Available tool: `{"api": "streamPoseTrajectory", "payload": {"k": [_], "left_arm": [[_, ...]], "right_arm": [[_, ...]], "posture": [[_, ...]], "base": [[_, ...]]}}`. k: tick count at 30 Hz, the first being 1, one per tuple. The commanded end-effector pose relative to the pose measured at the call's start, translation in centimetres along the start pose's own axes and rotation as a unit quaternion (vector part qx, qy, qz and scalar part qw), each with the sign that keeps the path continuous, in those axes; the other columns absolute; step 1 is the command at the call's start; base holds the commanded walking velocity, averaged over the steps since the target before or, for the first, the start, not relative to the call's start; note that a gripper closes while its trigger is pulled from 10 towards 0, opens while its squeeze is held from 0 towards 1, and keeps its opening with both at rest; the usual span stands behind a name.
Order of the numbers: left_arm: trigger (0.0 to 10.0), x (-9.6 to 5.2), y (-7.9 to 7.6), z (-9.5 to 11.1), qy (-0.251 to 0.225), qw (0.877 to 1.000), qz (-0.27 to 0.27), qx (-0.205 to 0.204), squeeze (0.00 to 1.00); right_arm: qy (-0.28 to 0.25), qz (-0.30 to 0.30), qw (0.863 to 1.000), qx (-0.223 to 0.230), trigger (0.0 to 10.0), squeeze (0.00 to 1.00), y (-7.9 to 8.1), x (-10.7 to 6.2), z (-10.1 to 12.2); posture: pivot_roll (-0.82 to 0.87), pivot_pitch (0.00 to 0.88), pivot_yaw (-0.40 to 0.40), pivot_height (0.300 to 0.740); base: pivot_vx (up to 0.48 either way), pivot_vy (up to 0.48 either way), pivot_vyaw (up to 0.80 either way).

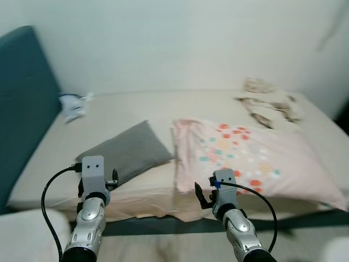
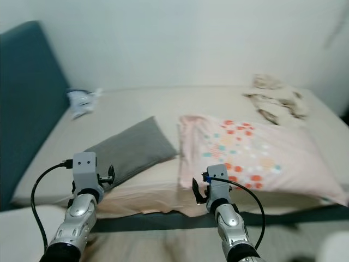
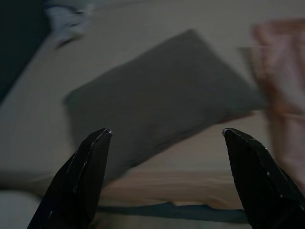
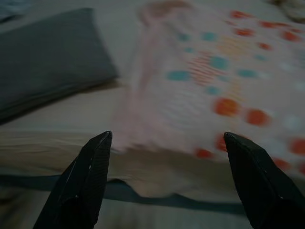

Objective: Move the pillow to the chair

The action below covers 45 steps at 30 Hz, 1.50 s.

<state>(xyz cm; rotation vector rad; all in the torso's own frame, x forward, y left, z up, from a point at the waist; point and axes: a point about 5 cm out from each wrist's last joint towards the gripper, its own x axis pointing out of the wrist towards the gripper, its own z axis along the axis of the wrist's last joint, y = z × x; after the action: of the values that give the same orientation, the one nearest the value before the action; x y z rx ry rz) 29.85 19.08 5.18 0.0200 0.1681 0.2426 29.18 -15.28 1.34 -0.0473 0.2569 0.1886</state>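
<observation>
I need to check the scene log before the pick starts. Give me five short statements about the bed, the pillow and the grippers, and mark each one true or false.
1. The grey pillow lies flat on the bed. True.
2. The left gripper is shut on the pillow. False: its fingers are spread open, short of the pillow and holding nothing.
3. A pink pillow with coloured dots lies on the robot's right of the grey one. True.
4. The right gripper holds the pink pillow's edge. False: it is open and apart from the pink pillow.
5. The teal headboard stands at the bed's right end. False: it is on the robot's left.
</observation>
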Motion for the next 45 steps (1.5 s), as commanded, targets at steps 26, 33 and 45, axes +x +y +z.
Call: {"api": "streamPoseTrajectory", "payload": {"k": [26, 33, 45], "left_arm": [[10.0, -0.37, 0.04, -0.42, 0.009, 1.0, 0.004, -0.009, 0.0], [10.0, -0.39, 0.11, -0.34, 0.006, 1.0, 0.004, -0.01, 0.0], [10.0, -0.44, 0.07, -0.33, 0.002, 1.0, 0.002, -0.016, 0.0]], "right_arm": [[0.023, 0.005, 1.0, -0.006, 10.0, 0.0, 0.5, -0.22, -0.81], [0.022, 0.005, 1.0, -0.007, 10.0, 0.0, 0.54, -0.19, -0.75], [0.023, 0.009, 1.0, -0.011, 10.0, 0.0, 0.72, -0.26, -0.88]], "posture": [[0.03, 0.05, -0.015, 0.74], [0.03, 0.051, -0.016, 0.74], [0.03, 0.049, -0.014, 0.74]], "base": [[0.0, 0.0, -0.28], [0.0, 0.0, 0.0], [0.0, 0.0, 0.0]]}}
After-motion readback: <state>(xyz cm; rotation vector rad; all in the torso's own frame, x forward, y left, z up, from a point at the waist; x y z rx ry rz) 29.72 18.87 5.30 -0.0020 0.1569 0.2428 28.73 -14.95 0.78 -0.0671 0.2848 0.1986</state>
